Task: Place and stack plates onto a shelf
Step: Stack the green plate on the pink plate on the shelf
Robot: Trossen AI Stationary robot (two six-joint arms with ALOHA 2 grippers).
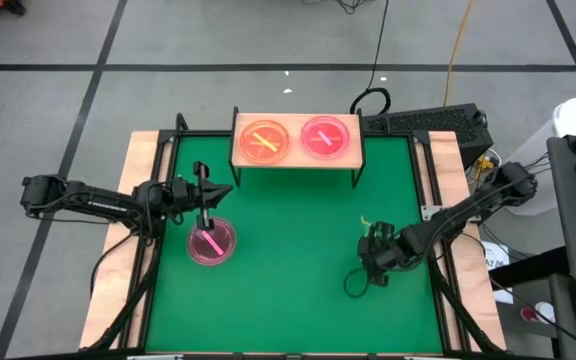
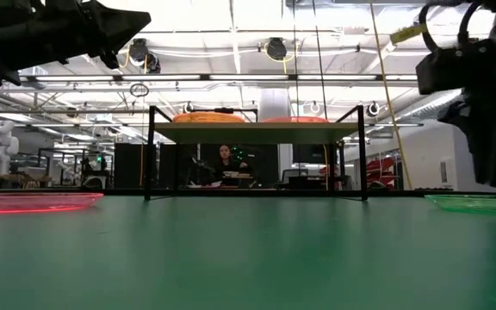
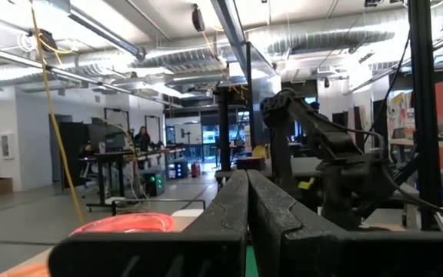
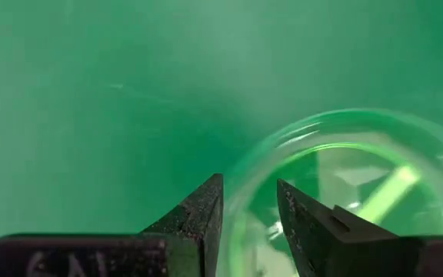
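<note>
Two plates lie on the shelf (image 1: 296, 160): an amber one (image 1: 265, 141) and a pink one (image 1: 327, 138). Another pink plate (image 1: 211, 241) lies flat on the green table, left of centre. My left gripper (image 1: 226, 189) hovers above and just beyond it, level, pointing toward the table's right, fingers shut (image 3: 246, 175). A green plate (image 4: 344, 185) with a bright stripe lies on the table at the right, mostly hidden under my right gripper (image 1: 376, 252) in the high view. That gripper (image 4: 248, 204) is open and points down, its fingers either side of the plate's rim. My right gripper comes from above at the green plate's rim (image 4: 241, 201), with one finger (image 4: 302, 219) inside the dish and the other (image 4: 202, 211) outside. Whether the fingers touch the rim I cannot tell. The plate (image 2: 480, 203) lies flat on the table.
The shelf stands on thin black legs (image 2: 150, 155) at the table's far edge, with open space beneath it. Wooden borders (image 1: 118, 240) run along the table's left and right sides. A keyboard (image 1: 423, 122) lies beyond the near right corner. People sit in the room behind.
</note>
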